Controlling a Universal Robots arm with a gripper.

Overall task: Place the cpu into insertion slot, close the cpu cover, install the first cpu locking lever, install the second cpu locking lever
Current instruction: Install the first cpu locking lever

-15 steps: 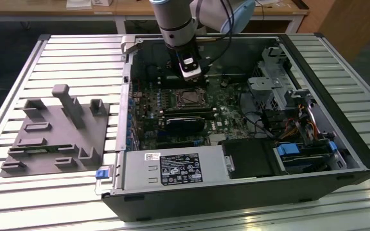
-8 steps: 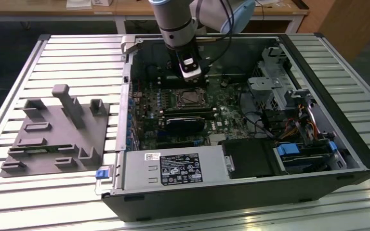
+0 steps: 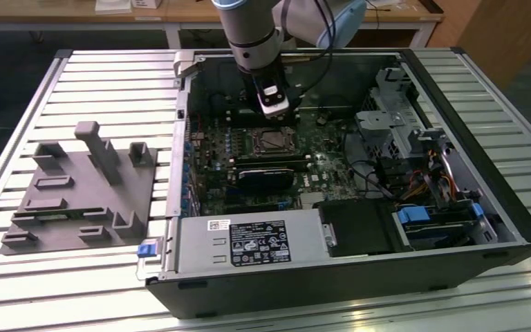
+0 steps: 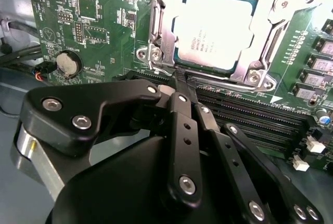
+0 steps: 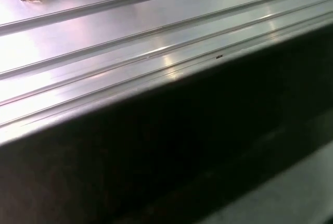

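An open computer case lies on the slatted metal worktop. The arm reaches down inside, just above the insertion slot. A grey fixture sits at the exterior view's left.

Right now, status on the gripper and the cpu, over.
Gripper shut, tips at the cpu cover's edge, holding nothing. Cpu seated in the insertion slot, cover down over it. Nothing in the way.

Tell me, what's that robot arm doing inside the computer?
It is fitting a processor chip. The cpu already sits in the insertion slot on the green motherboard, and the silver cpu cover lies closed around it. The gripper has its fingers pinched together, with the tips right at the cover's edge. In the exterior view the arm reaches down into the open computer case.
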